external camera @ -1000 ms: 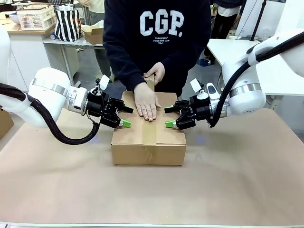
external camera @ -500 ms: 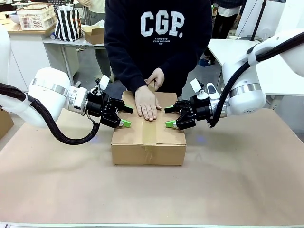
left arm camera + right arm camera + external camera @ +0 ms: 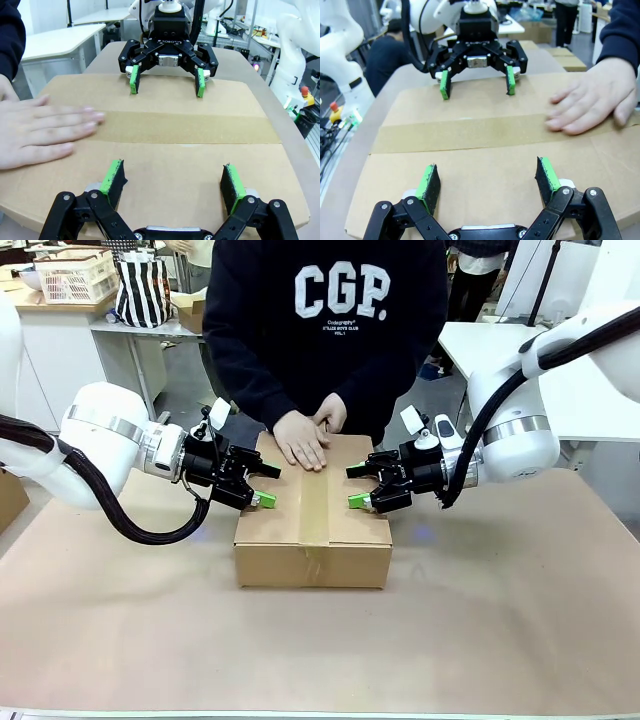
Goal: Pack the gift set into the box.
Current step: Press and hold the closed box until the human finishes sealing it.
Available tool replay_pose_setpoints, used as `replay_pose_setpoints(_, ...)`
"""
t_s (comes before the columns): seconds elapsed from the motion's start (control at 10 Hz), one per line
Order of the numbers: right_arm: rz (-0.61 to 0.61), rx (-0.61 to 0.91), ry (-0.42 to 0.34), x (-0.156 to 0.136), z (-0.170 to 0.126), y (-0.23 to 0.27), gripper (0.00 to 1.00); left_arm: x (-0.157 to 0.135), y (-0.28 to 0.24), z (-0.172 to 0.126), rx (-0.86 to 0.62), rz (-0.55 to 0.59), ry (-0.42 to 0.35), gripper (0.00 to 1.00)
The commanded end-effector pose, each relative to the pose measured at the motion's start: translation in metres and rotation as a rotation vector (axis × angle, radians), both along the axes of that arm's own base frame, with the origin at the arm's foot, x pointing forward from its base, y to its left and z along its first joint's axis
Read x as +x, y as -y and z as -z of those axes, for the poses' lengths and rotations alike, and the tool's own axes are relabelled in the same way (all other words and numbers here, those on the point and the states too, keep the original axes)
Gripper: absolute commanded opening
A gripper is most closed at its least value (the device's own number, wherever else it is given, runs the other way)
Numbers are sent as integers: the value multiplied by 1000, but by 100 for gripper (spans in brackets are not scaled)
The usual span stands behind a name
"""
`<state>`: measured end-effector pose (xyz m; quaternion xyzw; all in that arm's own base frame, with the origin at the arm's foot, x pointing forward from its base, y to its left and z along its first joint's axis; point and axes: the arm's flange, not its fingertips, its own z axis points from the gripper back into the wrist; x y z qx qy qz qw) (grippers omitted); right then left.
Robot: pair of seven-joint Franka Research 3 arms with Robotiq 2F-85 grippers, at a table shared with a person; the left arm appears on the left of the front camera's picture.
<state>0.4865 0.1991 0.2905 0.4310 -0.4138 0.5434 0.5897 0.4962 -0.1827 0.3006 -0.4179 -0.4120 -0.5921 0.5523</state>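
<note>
The box stands mid-table with its flaps down and a strip of brown tape along the top seam. The gift set is hidden. A person's hands rest flat on the far end of the top. My left gripper is open, its green pads pressing on the box's left top edge. My right gripper is open on the right top edge. In the left wrist view my left gripper faces the right gripper across the tape. The right wrist view shows my right gripper and the hand.
The brown-covered table has free room in front of and beside the box. Behind the person are a white lattice basket, a striped bag and a small carton. A white table stands at the back right.
The person's flat hand has slid back along the tape from mid-box to the far edge, joining the other hand there. Both grippers have stayed in place.
</note>
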Motion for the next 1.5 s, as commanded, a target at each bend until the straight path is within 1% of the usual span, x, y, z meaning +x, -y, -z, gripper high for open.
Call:
replay_pose_setpoints(0.0,4,-9,0,0,2,1,100,-3,0,5,8,-3,11,100)
replay_pose_setpoints(1.4,4,-9,0,0,2,1,100,-3,0,5,8,-3,11,100)
